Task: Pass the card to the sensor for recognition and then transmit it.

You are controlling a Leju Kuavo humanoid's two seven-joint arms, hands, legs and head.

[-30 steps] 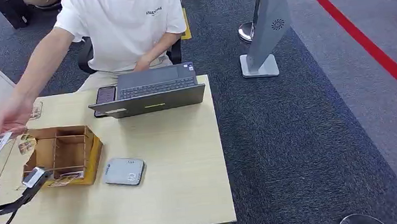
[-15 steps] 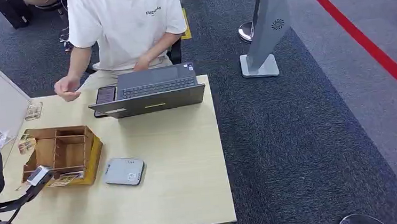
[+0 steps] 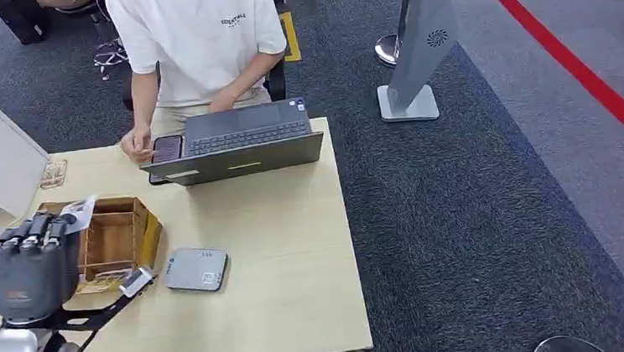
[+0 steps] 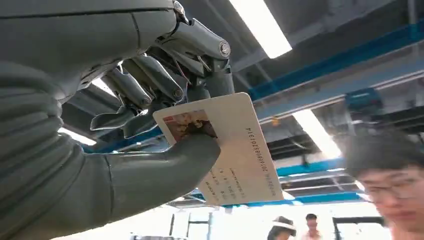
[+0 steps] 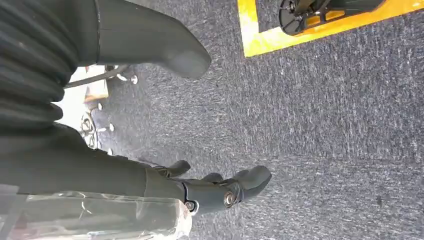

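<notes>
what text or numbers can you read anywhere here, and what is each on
"201608085201314", as far as it reads: along the card held in the left hand.
Smaller lines on that card: too small to read.
Print on the person's white shirt: "ESSENTIALS".
Markings on the grey sensor: too small.

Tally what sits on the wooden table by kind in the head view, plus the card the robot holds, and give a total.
Laptop: 1
Phone: 1
Wooden compartment box: 1
Grey sensor pad: 1
Card, pinched in the left hand: 1
Total: 5
</notes>
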